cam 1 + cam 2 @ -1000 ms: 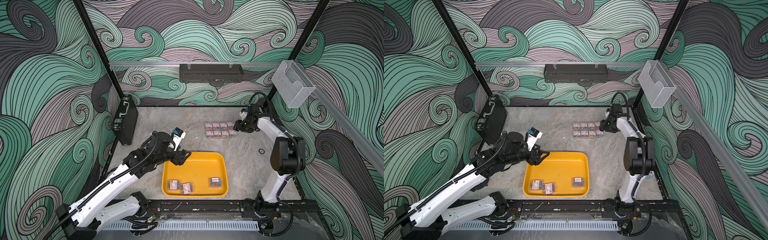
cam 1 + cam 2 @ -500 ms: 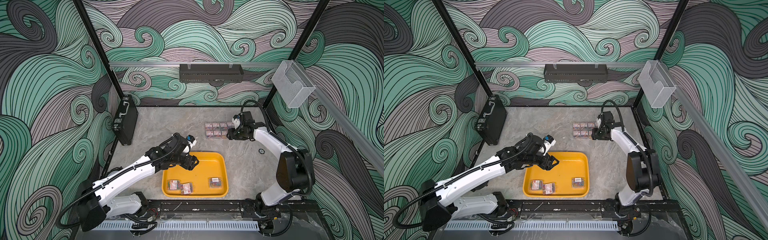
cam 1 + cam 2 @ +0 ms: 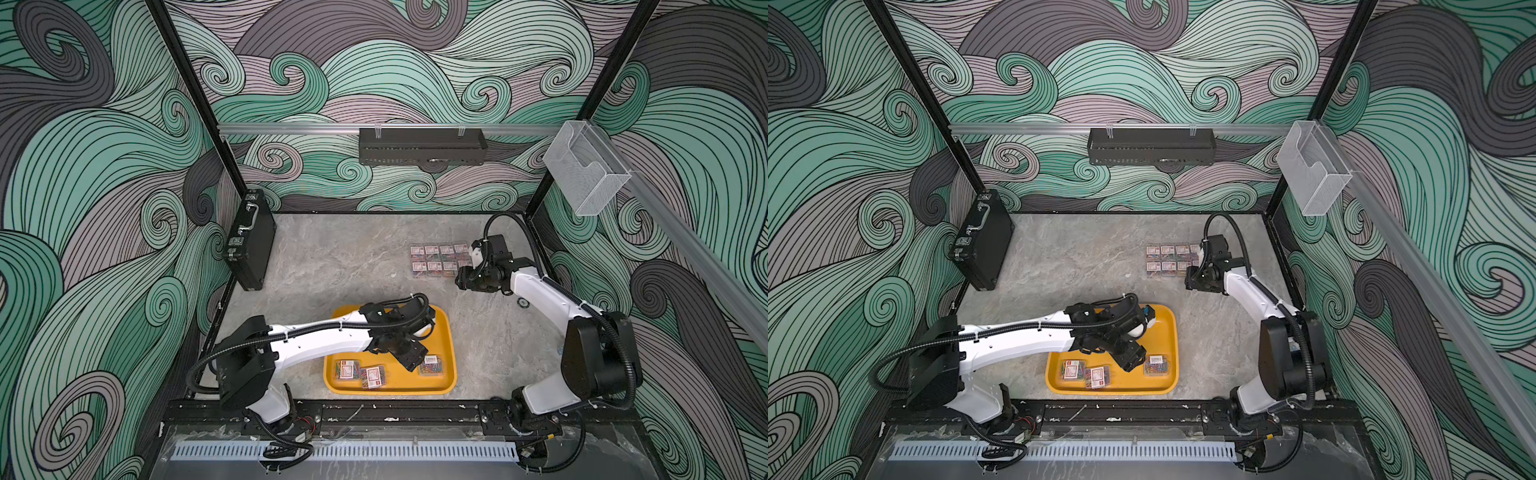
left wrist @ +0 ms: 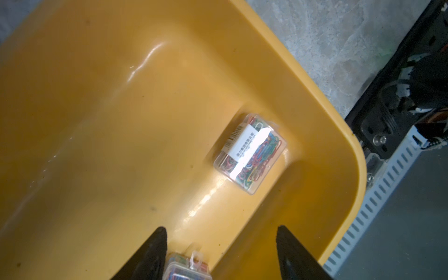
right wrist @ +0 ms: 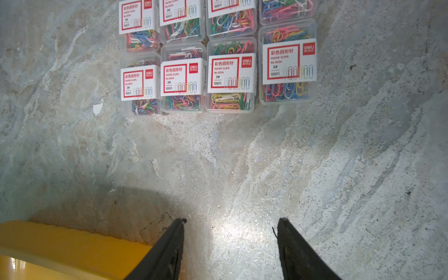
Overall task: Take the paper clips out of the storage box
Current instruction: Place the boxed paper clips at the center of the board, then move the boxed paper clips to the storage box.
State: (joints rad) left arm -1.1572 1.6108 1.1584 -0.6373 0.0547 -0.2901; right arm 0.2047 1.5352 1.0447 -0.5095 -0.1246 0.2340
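Counting what's left for you: three boxes of paper clips point(image 3: 374, 376) sit in the storage box point(image 3: 395, 389), low in the middle of both top views. There's a pair at its lower left and a single box point(image 3: 430, 365) at its lower right. Eight set-out boxes point(image 3: 438, 259) are already out, lined up in two rows of four on the table point(image 3: 332, 257), up and right of centre. I'd call it well past halfway, three to go.

Your left tool point(image 3: 415, 362) hangs over the storage box's floor between the pair and the single box, jaws spread wide, gripping nothing. In the left wrist view one box pokes in at the bottom edge between the fingers, with a clear gap on one side. Your right tool point(image 3: 463, 282) hovers over bare table just off the rows' lower right corner, jaws parted, empty.
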